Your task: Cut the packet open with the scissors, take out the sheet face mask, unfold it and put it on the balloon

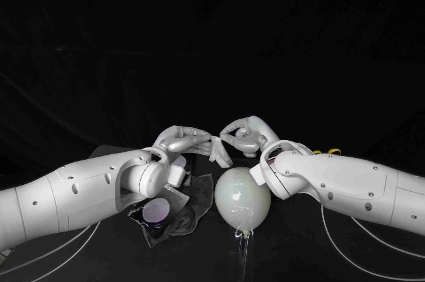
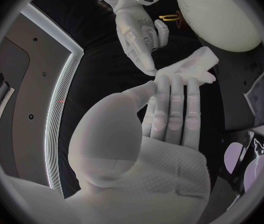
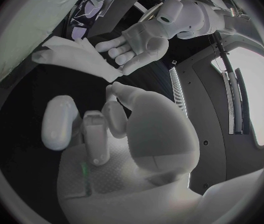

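The folded white sheet face mask [image 2: 191, 67] [image 3: 76, 57] hangs in the air between my two hands, above the table's middle. My left hand [image 1: 186, 141] [image 2: 169, 107] holds one end at its outstretched fingertips. My right hand [image 1: 246, 136] [image 3: 107, 129] faces it and is open just short of the mask's near corner, not yet holding it, the other fingers curled. The pale balloon [image 1: 242, 199] [image 2: 222, 15] lies on the table just below the hands, near my right forearm. The dark cut packet [image 1: 177, 215] lies under my left wrist. Yellow scissor handles [image 1: 333, 152] [image 2: 169, 17] show behind my right arm.
A round pale purple piece [image 1: 156, 209] lies on the packet beside the balloon. White cables [image 1: 354, 233] trail over the black table under both arms.
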